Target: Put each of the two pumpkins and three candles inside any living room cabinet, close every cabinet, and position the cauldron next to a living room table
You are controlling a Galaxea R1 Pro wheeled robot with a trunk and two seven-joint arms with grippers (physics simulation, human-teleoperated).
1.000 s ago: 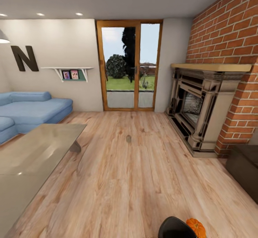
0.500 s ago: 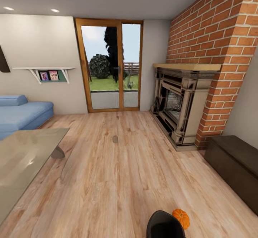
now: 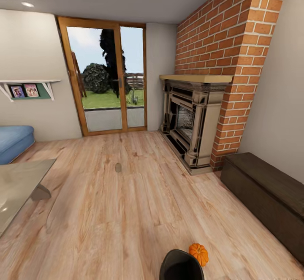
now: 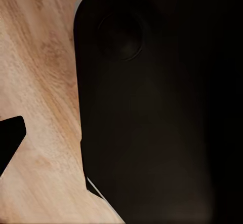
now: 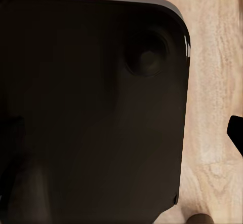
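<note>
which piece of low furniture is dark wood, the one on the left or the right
The right one: the long cabinet against the wall by the fireplace. The left table has a grey glassy top.

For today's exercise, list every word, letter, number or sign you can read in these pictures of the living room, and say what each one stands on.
One readable letter in these pictures: a large dark "N" on the white wall above the blue sofa.
Two small framed pictures on the white wall shelf: too small and blurred to tell whether they carry any writing.
Pumpkin, cabinet, fireplace, brick wall and glass door: no labels or signs on them.
</note>
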